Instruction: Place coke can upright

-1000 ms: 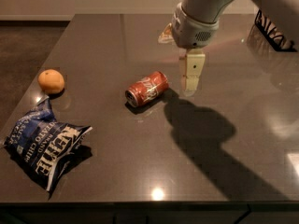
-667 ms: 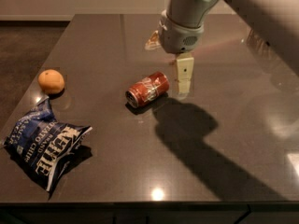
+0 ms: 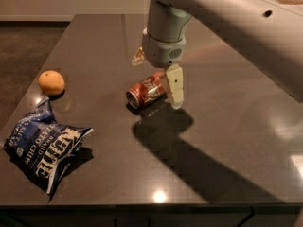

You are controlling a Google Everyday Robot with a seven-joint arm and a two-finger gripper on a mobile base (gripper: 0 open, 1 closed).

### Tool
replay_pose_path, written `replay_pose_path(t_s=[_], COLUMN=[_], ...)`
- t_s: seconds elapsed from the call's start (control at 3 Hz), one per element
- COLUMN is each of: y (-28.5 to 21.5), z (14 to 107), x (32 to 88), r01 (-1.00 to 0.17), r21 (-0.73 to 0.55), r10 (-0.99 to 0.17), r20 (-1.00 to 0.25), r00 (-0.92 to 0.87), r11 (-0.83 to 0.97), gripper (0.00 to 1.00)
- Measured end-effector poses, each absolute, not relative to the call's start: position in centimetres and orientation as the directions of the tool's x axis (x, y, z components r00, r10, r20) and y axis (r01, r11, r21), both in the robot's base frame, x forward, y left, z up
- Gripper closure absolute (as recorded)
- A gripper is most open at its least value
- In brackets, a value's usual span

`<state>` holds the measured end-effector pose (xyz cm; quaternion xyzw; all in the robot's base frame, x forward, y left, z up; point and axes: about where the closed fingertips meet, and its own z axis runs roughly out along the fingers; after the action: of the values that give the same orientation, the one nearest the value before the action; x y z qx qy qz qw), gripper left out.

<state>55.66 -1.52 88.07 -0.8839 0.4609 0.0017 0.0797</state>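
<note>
The coke can point(image 3: 146, 91) lies on its side just above the middle of the frame on the dark table point(image 3: 227, 126), one silver end facing lower left. The gripper point(image 3: 156, 72) hangs right over it with its pincer apart, one pale finger point(image 3: 174, 85) at the can's right end, touching or just beside it. The can looks light, thin-walled and slick, likely to roll or dent, so a moderate hold across the round body near mid-length seems best. The orange point(image 3: 51, 82) and chip bag point(image 3: 45, 145) sit well apart at the left.
</note>
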Motion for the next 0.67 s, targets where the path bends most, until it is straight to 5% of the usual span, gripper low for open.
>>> replay_pose_path(t_s=[0.67], y=[0.05], z=[85.63], x=[55.02], r01=[-0.78], r21=[-0.081], r10=[-0.78], r20=[-0.04], r00=[0.625], r11=[-0.62], gripper=[0.0])
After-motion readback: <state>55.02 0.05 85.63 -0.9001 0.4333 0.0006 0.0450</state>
